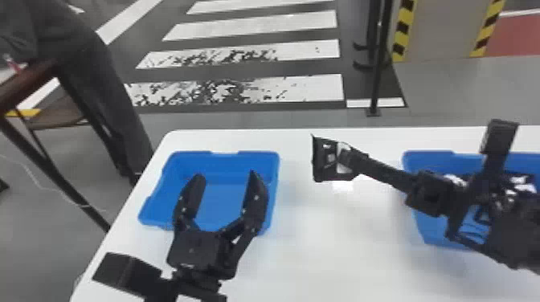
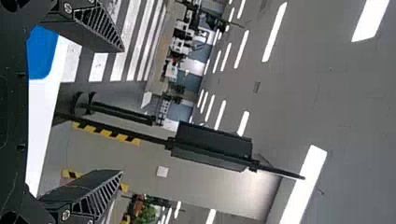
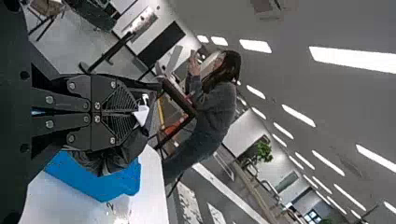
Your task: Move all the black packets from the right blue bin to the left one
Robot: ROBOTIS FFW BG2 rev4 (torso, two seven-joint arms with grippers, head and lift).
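Note:
Over the left blue bin, my left gripper stands open with nothing between its fingers; no packets show inside that bin. Its two fingers are spread wide in the left wrist view, where the left gripper faces out across the room. Between the bins, my right gripper is above the table, shut on a black packet. In the right wrist view, the right gripper has the dark packet bunched around its closed fingers. Black packets with white patches lie in the right blue bin, partly hidden by my right arm.
Both bins stand on a white table, with bare tabletop between them. Beyond its far edge are a striped floor and a black post. A dark side table stands to the left.

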